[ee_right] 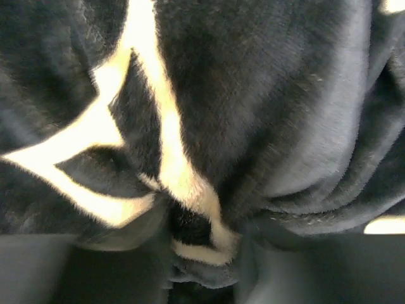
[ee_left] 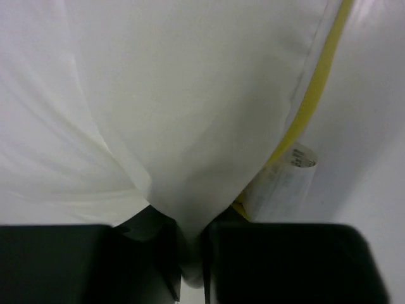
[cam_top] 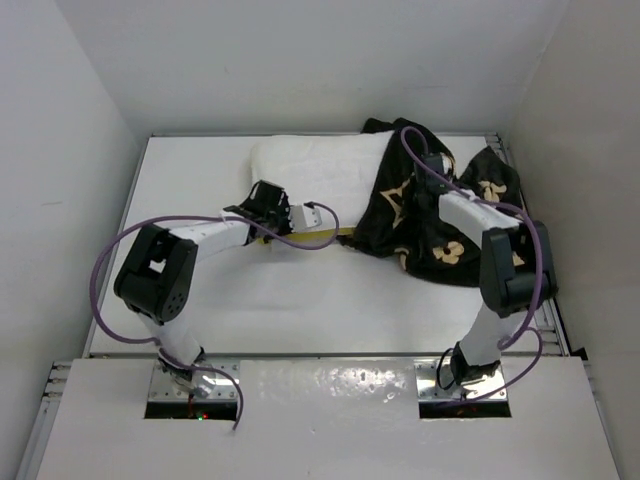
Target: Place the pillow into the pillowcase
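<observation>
**Here, each gripper pinches its own cloth**

Nearest, the two arm bases sit at the front edge of the white bench, and both arms reach away toward its far half.

The left gripper rests at the near left corner of the pillow. In the left wrist view, the left gripper is closed on a fold of the pillow's white cover, drawn down between the two dark fingers. A yellow band runs along the pillow's edge to the right, with a small white label hanging just beside it.

Farther back and to the right, the right gripper is down on the crumpled pillowcase. Its wrist view shows the right gripper clamped on a bunch of the black plush with tan markings.

The pillow lies flat across the far middle of the bench. The pillowcase is heaped at the far right, covering the pillow's right end. Whether that end is inside the case or only under it cannot be told.
</observation>
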Motion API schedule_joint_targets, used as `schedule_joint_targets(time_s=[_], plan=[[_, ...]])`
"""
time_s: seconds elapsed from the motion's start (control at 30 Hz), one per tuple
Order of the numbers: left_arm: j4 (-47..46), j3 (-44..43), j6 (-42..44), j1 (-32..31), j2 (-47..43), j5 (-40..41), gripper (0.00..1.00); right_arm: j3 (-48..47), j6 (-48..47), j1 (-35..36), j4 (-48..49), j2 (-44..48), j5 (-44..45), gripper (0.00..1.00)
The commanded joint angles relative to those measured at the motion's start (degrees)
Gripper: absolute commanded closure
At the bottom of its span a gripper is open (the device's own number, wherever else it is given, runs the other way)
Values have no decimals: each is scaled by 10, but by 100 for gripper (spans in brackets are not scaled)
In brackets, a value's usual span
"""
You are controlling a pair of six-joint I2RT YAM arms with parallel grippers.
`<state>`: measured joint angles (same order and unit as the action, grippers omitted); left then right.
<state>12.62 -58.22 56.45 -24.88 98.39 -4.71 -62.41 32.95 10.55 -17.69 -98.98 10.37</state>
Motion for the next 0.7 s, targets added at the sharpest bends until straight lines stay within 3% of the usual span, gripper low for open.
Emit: schedule_joint_targets(time_s=[0.0,0.03,0.13,0.3,0.4,0.53,0.57,0.6,0.67], plan=[[-3,-24,-41,-32,43,-7,97,-93,-82,17,73,-44,-55,71],[0,-25,-48,-31,50,2,100,-104,-95,19,92,-48,-66,84],[60,-21,-31,-20,44,-27,100,-154,-126,27,137,-74,-132,100],[171,-15,43,-56,-30,-79,100,-264,-168,76,167,-141,-239,99],[272,-45,79,-101,-71,-157,100,-346,-158,111,173,-197,-314,86],[333,-88,33,-142,-79,-226,100,-374,-113,141,225,-223,-345,66],[324,-90,15,-146,-79,-236,100,-374,-105,146,228,-222,-341,54],[316,-91,0,-145,-78,-257,100,-373,-104,147,219,-222,-330,29],[279,-88,-56,-131,-74,-261,100,-358,-112,142,203,-207,-308,10]])
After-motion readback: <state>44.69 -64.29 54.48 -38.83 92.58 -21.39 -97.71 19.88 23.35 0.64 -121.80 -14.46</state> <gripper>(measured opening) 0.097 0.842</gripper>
